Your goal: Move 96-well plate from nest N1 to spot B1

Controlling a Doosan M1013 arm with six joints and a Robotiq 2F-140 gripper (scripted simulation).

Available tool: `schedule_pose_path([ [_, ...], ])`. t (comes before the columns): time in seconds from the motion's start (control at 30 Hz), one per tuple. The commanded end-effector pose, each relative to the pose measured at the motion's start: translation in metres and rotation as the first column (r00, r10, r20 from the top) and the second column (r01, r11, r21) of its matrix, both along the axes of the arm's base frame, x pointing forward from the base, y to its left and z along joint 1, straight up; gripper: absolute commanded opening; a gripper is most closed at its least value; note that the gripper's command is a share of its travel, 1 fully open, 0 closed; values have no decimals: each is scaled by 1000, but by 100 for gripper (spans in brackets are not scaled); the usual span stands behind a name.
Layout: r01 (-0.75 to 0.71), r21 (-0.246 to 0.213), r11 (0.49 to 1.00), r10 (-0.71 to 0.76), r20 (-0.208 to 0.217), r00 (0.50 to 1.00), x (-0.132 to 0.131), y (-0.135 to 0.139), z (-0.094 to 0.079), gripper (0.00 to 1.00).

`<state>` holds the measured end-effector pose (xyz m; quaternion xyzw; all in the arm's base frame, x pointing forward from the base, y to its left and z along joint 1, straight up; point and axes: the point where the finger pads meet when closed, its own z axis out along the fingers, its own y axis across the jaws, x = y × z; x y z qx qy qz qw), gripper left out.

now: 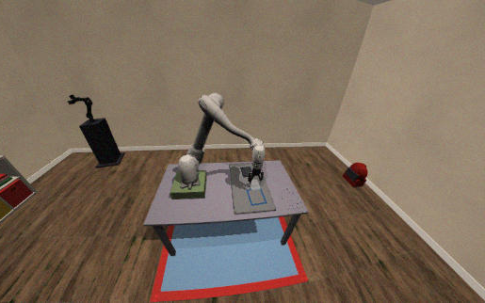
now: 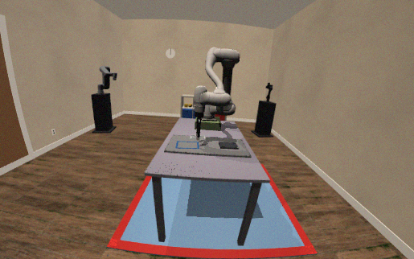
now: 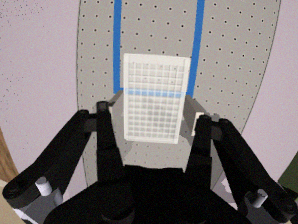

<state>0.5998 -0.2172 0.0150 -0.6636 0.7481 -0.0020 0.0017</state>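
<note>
Grasping the white 96-well plate (image 3: 152, 99) by its long sides, the gripper (image 3: 153, 137) holds it over the blue taped outline's (image 3: 117, 36) near edge ahead.

From the wrist you can see the near end of the plate (image 3: 152, 99); the claw (image 3: 152, 137) body doesn't cover it. The blue outline's (image 3: 119, 36) near side shows through the plate. In the top view the plate is too small to read. The shelf (image 1: 1, 166) is cut off at the left edge.
</note>
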Motion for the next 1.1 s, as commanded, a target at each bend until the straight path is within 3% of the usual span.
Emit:
schedule_pose_path([
  [0.0, 0, 0, 1000, 0, 0, 1000, -1, -8, 0, 0],
  [0.83, 0, 0, 1000, 0, 0, 1000, -9, -86, -3, 0],
  [1.07, 0, 0, 1000, 0, 0, 1000, -9, -87, -3, 0],
])
